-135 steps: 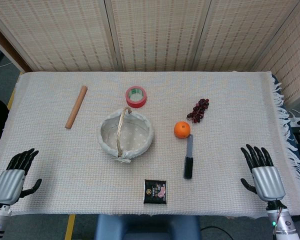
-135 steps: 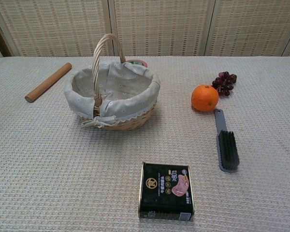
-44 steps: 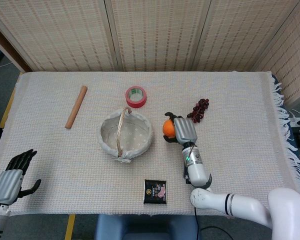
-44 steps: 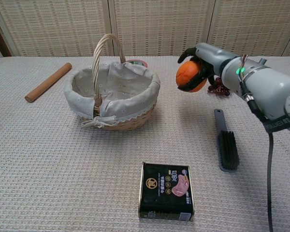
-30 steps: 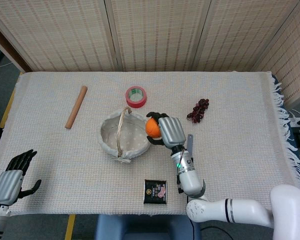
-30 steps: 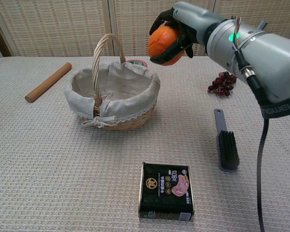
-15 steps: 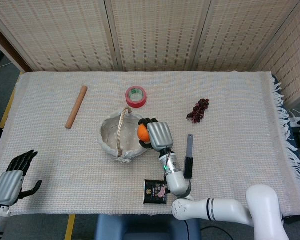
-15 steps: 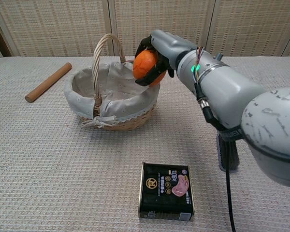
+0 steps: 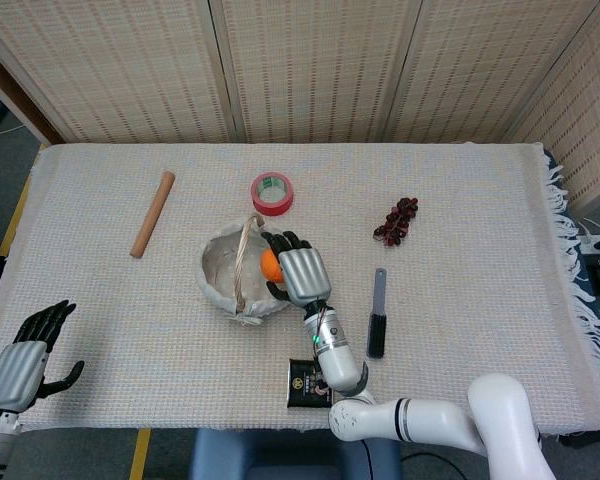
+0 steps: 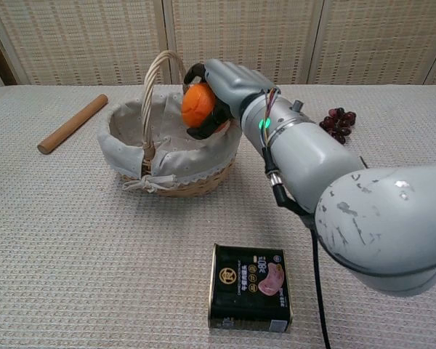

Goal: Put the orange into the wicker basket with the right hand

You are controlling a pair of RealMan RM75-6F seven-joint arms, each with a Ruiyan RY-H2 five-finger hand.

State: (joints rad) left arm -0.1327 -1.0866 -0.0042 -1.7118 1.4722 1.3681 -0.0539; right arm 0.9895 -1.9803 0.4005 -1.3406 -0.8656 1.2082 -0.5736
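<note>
Now: your right hand (image 10: 221, 91) grasps the orange (image 10: 200, 106) above the wicker basket (image 10: 171, 169), inside its rim.

Judged from its look, the orange is firm, round and lightish, its peel a little slick (so it may roll off the cloth lining once released); wrap the fingers around its widest part. Your left hand (image 9: 25, 355) hovers released near the table's edge.

The right hand (image 10: 221, 91) has a silver back and black fingers. Its grey arm (image 10: 349, 211) is scuffed (green light at the wrist). The left hand (image 9: 25, 355) looks alike.
</note>
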